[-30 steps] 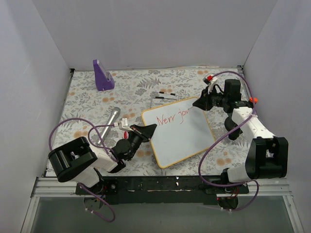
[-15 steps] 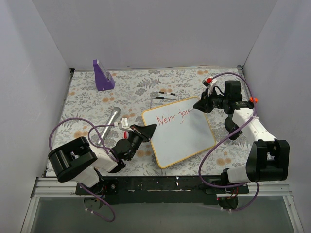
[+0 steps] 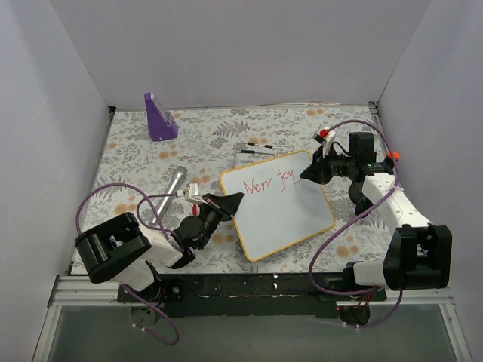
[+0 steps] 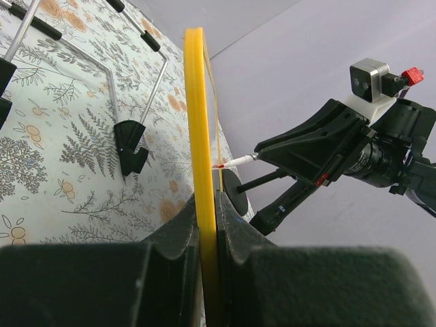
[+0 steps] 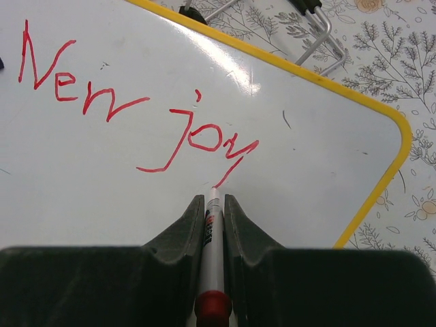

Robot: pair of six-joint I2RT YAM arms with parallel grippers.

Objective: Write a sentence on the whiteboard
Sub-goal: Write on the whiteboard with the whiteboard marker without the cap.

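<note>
Far left, a purple wedge-shaped plastic block [image 3: 160, 117] is sitting at the back, and a silver metal cylinder [image 3: 171, 191] is lying nearer the arms. The left tool [image 4: 204, 204] is clamping the yellow-orange frame of the small glossy whiteboard [image 3: 283, 211] at its left edge. The board is sitting mid-bench, angled. I can't tell if it's lying flat or slightly lifted. It's looking light, stiff and slick, so it's likely to skate under pen pressure. The frame edge is the place to grip, not the face. The red handwritten sentence [image 3: 268, 182] is reading "New joy", so writing is only partway along. The right tool [image 5: 212, 199] is clenching a white marker with red cap [image 5: 212, 235], tip touching the board below the "y". A thin wire stand [image 3: 253, 147] is lying just behind the board. The bench [image 3: 136, 162] is wearing a floral cloth, and plain white walls [image 3: 241, 53] are boxing it in.
</note>
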